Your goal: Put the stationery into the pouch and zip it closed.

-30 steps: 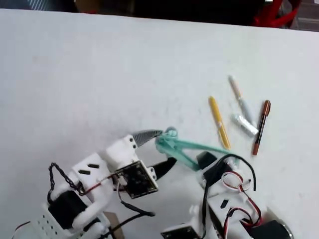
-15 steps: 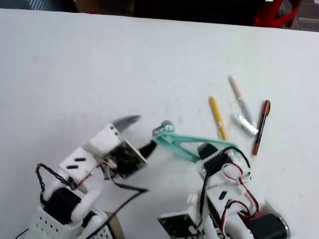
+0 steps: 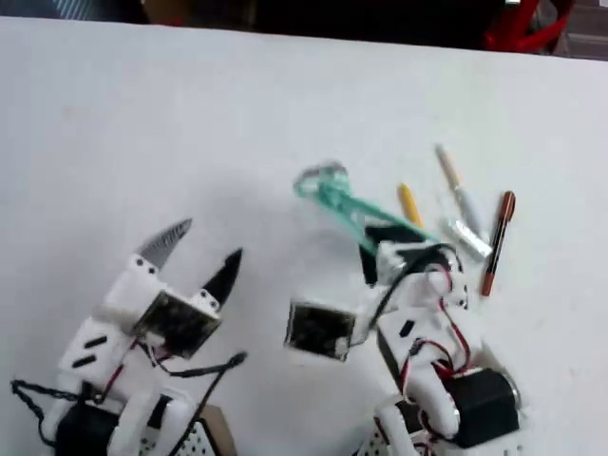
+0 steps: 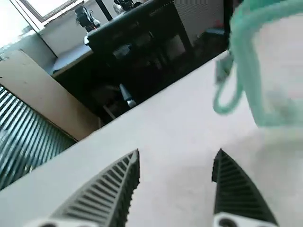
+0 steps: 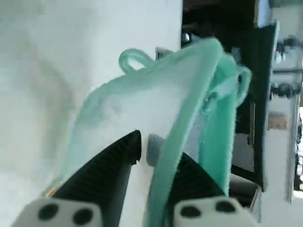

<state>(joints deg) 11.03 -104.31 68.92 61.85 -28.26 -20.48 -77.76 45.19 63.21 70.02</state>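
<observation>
Right wrist view: right gripper [image 5: 158, 150] pinches translucent, mint-edged pouch [image 5: 142, 101] rim; left gripper [image 4: 177, 158] splayed.

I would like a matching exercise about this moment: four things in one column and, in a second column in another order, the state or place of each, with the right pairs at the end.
Things:
1. left gripper
2. right gripper
3. pouch
4. brown pen

States or places:
A. mint green, held by one edge
B. lies on the table, touched by no gripper
C. open, holding nothing
D. shut on a fabric edge

Pairs: 1-C; 2-D; 3-A; 4-B
</observation>
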